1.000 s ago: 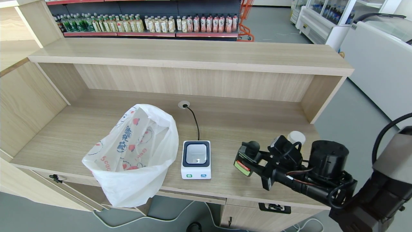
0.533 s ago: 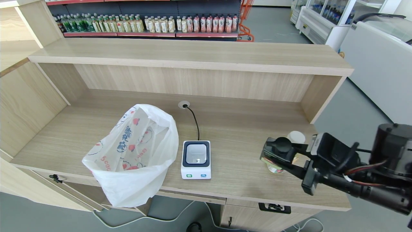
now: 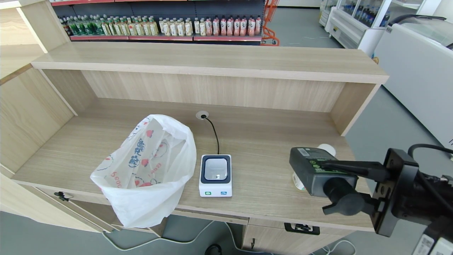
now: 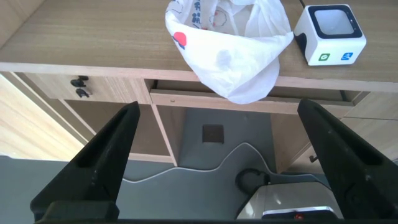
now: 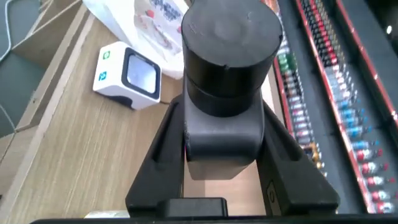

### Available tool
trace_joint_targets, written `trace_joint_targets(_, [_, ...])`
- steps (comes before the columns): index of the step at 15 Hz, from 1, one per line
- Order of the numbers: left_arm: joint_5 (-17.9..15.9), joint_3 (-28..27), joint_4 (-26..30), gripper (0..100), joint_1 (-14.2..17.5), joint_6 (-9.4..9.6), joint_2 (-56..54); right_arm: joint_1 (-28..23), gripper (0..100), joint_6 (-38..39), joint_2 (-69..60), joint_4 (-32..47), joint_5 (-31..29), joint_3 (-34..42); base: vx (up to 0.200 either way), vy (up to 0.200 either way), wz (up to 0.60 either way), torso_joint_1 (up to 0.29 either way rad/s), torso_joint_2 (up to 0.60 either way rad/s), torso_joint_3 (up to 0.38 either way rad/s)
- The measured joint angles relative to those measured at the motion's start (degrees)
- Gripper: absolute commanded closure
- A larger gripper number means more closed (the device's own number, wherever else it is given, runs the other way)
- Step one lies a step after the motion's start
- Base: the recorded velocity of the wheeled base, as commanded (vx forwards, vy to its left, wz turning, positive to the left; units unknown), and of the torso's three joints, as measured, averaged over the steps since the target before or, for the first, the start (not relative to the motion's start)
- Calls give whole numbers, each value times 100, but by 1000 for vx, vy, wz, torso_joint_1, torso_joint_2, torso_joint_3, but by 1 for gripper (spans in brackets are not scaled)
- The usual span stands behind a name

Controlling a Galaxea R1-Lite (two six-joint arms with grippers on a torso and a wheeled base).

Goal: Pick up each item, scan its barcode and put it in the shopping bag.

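Head view: the right gripper (image 3: 327, 175) has its fingers clamped on a black-capped bottle (image 3: 308, 164), held above the bench (image 3: 254, 141) right of the scanner (image 3: 215, 175). Scanning and bagging in the shopping bag (image 3: 148, 170) remain. A white-capped bottle (image 3: 326, 150) waits behind. The left gripper (image 4: 217, 109) has its fingers spread and empty.

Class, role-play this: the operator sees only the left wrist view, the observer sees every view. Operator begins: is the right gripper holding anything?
Observer: Yes, the right gripper is shut on a black bottle.
Operator: Is it over the scanner?
Observer: No, it is held to the right of the scanner, above the counter.
Operator: Anything else there?
Observer: A white cap shows on the counter just beyond the bottle.
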Motion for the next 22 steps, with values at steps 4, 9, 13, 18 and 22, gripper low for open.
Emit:
trace_joint_targets(4, [0,0,0,0,0,0,0,-16,100,-662,118,-2,731,13,0,0,0,0,0,0])
trace_joint_targets(9, [0,0,-2,0,-2,-1,0,-347,100,-1331,195,-756,857,-74,0,0,0,0,0,0])
trace_joint_targets(13, [-1,0,0,0,0,-1,0,-501,100,-2222,223,-1245,841,-135,0,0,0,0,0,0])
trace_joint_targets(18, [0,0,0,0,0,2,0,-463,100,-2857,505,-1697,830,-107,0,0,0,0,0,0])
trace_joint_targets(22, [-1,0,0,0,-2,0,2,22,100,-3356,610,-2367,961,-149,0,0,0,0,0,0])
